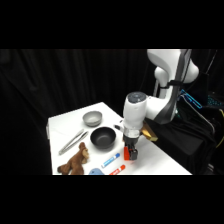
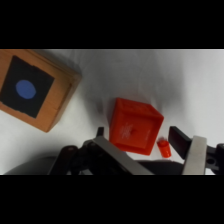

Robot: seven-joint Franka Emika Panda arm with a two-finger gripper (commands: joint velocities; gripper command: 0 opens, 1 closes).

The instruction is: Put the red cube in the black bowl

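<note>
A white robot arm reaches down from the upper right over a white bench (image 1: 67, 122), its end effector (image 1: 131, 150) lowered close to the surface near the bench's right edge. In the wrist view the end effector (image 2: 145, 137) has its two fingers spread apart on either side of the red cube (image 2: 134, 125); whether the pads actually touch the cube cannot be told, and the cube appears to rest on the bench between them. In the side view the red cube (image 1: 127, 153) shows as a small red patch at the fingertips, just to the right of the black bowl (image 1: 103, 137). The black bowl sits near the middle of the bench and looks empty. Farther back and to the left stands a smaller grey bowl (image 1: 92, 118), also apparently empty. Metal tongs (image 1: 73, 141) lie to the left of the black bowl. A brown stuffed toy (image 1: 75, 161) lies at the near left, and two markers (image 1: 111, 160) lie at the near edge. In the wrist view a wooden block (image 2: 32, 90) with a black face and blue dot lies beside the cube.
</note>
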